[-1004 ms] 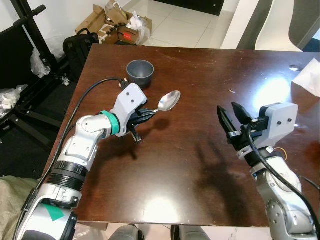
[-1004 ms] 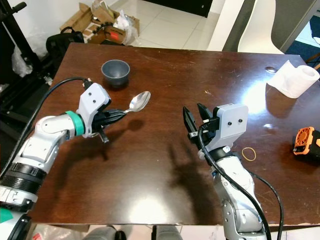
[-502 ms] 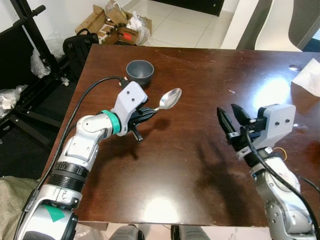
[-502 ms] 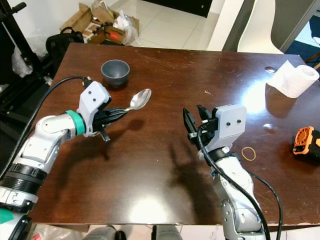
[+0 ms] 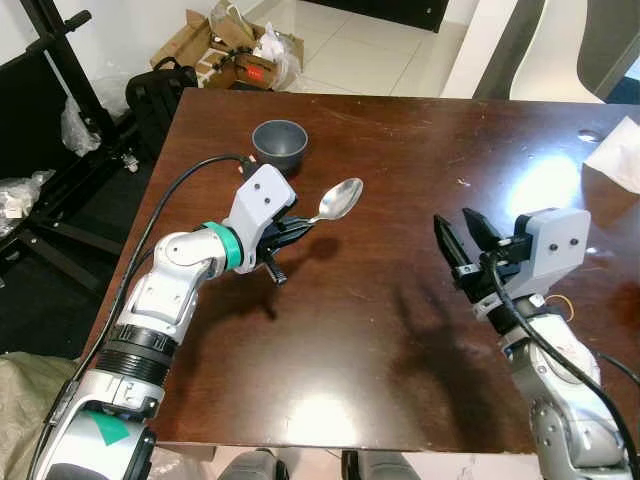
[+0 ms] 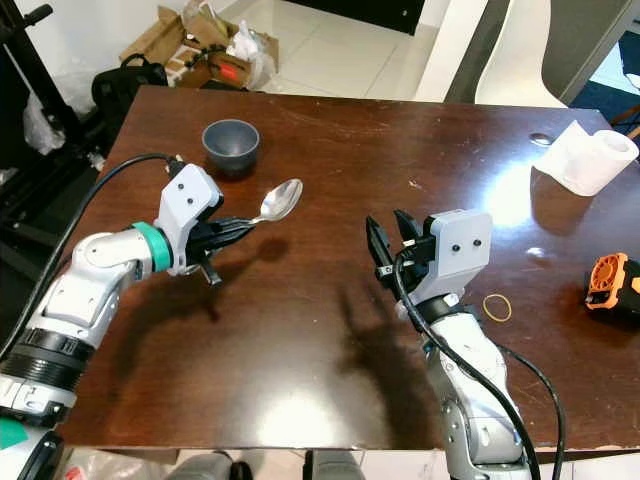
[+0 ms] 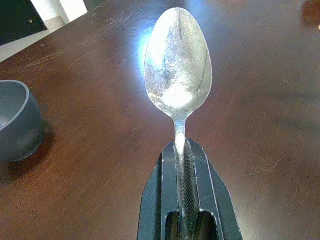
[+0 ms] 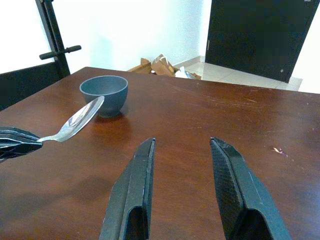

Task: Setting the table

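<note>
While my left jaws (image 5: pixel 290 226) clamp the handle of the spoon (image 5: pixel 338 201), its shiny head sticks out forward and sits lifted above the bench (image 5: pixel 400 140), not touching the wood; its shadow falls on the surface just under it. The handle is pinched tight between the two black fingers (image 7: pixel 186 190), and the head points roughly toward the middle of the bench.

Just beyond the spoon, toward the far left corner, stands the grey bowl (image 5: pixel 280 141), upright and apparently empty, near the spoon's head but apart from it.

My right jaws (image 6: pixel 390 243) hover over the middle of the bench with the fingers spread wide and nothing between them.

Further out, near the right edge, lie a roll of paper towel (image 6: pixel 588 155), a rubber band (image 6: pixel 497 307) and a small orange and black gadget (image 6: pixel 612 285). Cardboard boxes (image 5: pixel 235 45) sit on the tiled floor past the far edge.

As I judge it, the setting is only partly made: the bowl is in place, the spoon is picked up but not yet laid down. What remains is to lower it flat beside the bowl and let go.
</note>
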Controlling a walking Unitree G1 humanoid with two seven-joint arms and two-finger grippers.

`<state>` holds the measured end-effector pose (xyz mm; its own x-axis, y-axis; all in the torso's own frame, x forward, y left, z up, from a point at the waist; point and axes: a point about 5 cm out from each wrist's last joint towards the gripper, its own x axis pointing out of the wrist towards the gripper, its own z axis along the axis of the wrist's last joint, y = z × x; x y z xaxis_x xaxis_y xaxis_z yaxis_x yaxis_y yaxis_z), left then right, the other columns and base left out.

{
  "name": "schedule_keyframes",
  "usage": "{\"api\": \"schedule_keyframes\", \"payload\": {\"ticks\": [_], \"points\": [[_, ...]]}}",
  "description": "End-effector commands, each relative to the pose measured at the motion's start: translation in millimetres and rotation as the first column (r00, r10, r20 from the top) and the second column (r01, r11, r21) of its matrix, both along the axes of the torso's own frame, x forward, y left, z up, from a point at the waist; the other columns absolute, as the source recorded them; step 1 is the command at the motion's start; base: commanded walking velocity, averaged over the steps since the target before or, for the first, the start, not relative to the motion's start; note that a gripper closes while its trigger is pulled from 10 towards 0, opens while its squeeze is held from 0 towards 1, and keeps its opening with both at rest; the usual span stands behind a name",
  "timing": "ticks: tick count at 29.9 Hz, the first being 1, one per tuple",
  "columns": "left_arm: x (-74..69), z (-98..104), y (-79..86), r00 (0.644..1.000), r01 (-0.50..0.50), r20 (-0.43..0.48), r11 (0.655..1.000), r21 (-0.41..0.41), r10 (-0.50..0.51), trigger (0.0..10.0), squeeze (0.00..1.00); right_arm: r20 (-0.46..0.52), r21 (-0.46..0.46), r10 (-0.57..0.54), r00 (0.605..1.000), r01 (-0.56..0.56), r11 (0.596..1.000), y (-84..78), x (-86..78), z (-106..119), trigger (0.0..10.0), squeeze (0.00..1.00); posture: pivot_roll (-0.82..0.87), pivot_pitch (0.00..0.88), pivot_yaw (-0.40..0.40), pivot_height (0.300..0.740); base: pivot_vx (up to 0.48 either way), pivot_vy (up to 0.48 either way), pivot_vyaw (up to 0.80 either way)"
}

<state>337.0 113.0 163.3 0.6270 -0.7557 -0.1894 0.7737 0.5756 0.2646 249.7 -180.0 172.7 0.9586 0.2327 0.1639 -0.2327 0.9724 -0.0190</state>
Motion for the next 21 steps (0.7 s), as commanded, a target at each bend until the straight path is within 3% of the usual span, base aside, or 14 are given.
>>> {"api": "schedule_keyframes", "payload": {"ticks": [1,4,21], "points": [[-2.2,-1.2,-0.6,1.0,0.006,-0.008,1.0,-0.003,-0.006,10.0,0.0,-0.005,0.007,-0.015,1.0,0.015,1.0,-2.6,-0.1,-2.2,10.0,0.0,-0.03,0.004,0.054,0.74,0.0,0.0,0.0],[-2.4,-1.1,-0.6,1.0,0.008,-0.009,1.0,-0.005,-0.008,10.0,0.0,-0.005,0.007,-0.015,1.0,0.015,1.0,-2.5,0.0,-2.3,10.0,0.0,-0.03,0.004,0.054,0.74,0.0,0.0,0.0],[-2.1,0.3,0.2,1.0,0.005,-0.011,1.0,-0.008,-0.005,10.0,0.0,-0.004,0.008,-0.015,1.0,0.015,1.0,-2.6,0.2,-2.3,10.0,0.0,-0.03,0.006,0.054,0.74,-0.292,0.0,0.0]]}}
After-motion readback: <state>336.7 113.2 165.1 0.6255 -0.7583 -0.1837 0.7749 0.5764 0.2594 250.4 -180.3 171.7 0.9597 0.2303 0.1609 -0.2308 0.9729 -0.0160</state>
